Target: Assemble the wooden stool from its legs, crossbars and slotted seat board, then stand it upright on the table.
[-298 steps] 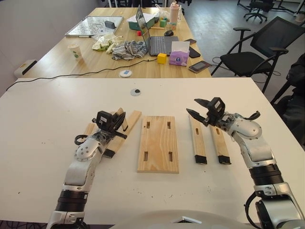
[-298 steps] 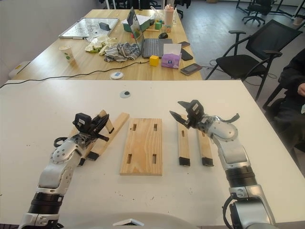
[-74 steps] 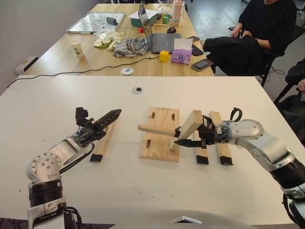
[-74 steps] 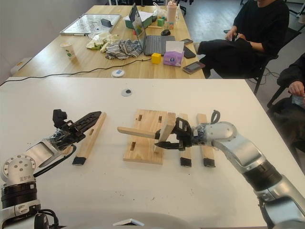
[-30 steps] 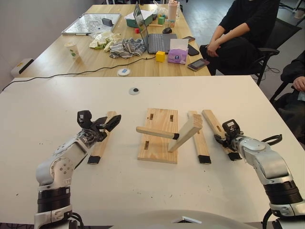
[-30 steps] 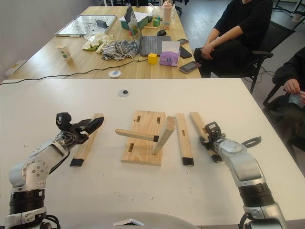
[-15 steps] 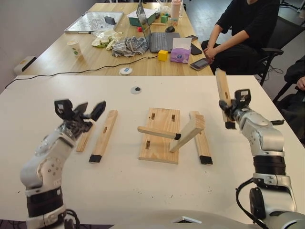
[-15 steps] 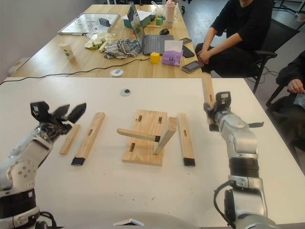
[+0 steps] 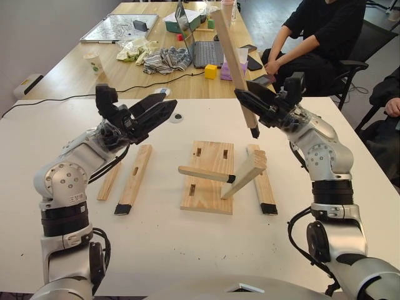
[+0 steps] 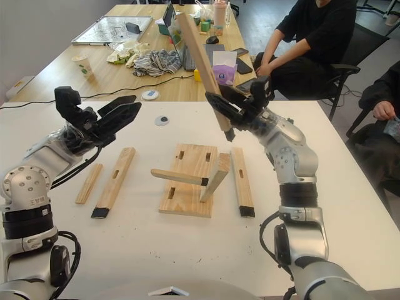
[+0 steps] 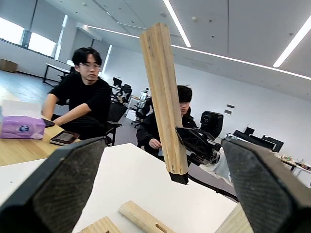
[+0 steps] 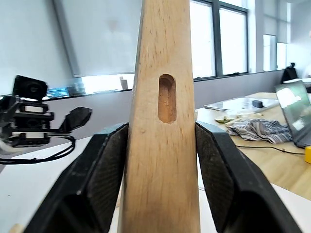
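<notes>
The white tabletop [image 9: 187, 262] is carrying the loose stool parts. The slotted seat board [image 9: 212, 164] is lying flat at its middle, four slots facing up. One leg [image 9: 234, 59] is hanging in the air above the far side of the board, tilted, its black-capped end pointing down and its top leaning toward the tabletop's far edge. A second leg [image 9: 245, 175] is leaning at an angle over the board's right side, and a crossbar [image 9: 203, 173] is meeting it and sticking out across the board toward the left edge. A third leg [image 9: 267, 194] is lying flat just beside the board on the right-edge side; a fourth leg [image 9: 134, 178] is lying well apart on the left-edge side, with a short crossbar [image 9: 109, 181] just beside it. The right gripper [image 9: 253, 105] is clamping its fingers [image 12: 107, 179] on the raised leg near the capped end. The left gripper [image 9: 167, 101] is hovering above the fourth leg with its fingers [image 11: 63, 189] spread wide, holding nothing.
</notes>
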